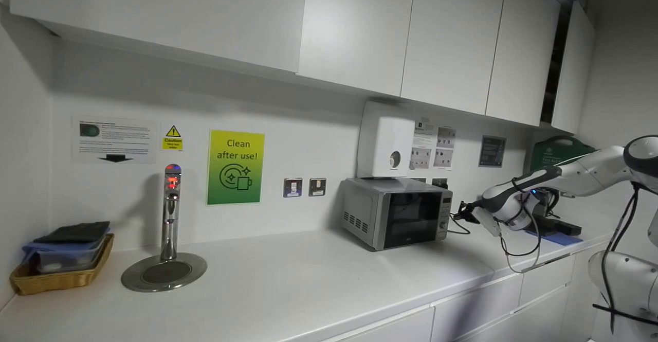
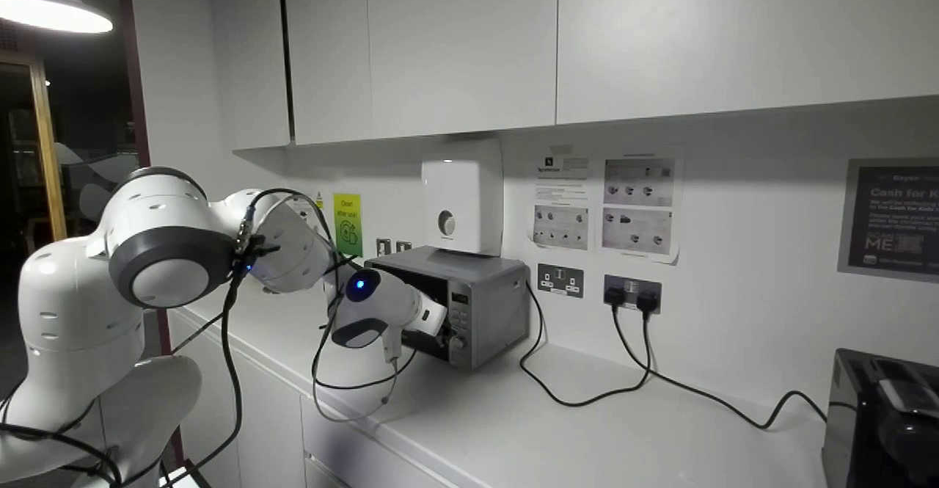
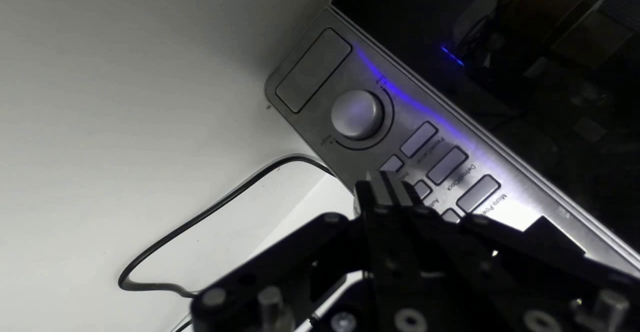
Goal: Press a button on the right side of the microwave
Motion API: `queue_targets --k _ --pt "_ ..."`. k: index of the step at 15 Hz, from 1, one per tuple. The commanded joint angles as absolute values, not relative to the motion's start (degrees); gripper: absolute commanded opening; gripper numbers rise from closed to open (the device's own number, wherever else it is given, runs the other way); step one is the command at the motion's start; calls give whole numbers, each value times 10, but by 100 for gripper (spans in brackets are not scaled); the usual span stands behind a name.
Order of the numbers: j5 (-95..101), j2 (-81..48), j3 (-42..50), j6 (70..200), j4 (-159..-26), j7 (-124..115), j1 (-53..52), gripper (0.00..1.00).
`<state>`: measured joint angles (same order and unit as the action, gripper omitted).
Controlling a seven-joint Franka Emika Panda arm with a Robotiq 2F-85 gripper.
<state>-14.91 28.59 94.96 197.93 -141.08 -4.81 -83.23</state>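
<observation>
The silver-grey microwave (image 1: 361,209) stands on the counter in both exterior views (image 2: 502,315), its dark door closed. In the wrist view its control panel (image 3: 345,160) shows a round knob (image 3: 356,115), a Pause/Cancel button (image 3: 419,139), a Defrost/Clock button (image 3: 447,166), a Micro Power button (image 3: 478,193) and smaller buttons. My gripper (image 3: 387,187) is shut and empty. Its fingertips overlap the lower edge of a small button (image 3: 392,163) in the wrist view; whether they touch it I cannot tell. In an exterior view the gripper (image 1: 462,211) is just right of the panel.
A white wall-mounted box (image 1: 385,139) hangs above the microwave. Black power cables (image 2: 587,402) run over the counter to wall sockets. A black machine (image 2: 880,414) stands farther along. Cupboards (image 1: 354,33) hang overhead. A tap (image 1: 170,213) and basket (image 1: 61,280) stand at the far end.
</observation>
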Motion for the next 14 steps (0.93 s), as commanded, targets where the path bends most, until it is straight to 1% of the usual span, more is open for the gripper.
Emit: queue_targets --k 1,14 --pt "-136 283 950 1977 -1412 -61 -829 1" --pt "-132 297 943 1977 -1412 -61 -824 0"
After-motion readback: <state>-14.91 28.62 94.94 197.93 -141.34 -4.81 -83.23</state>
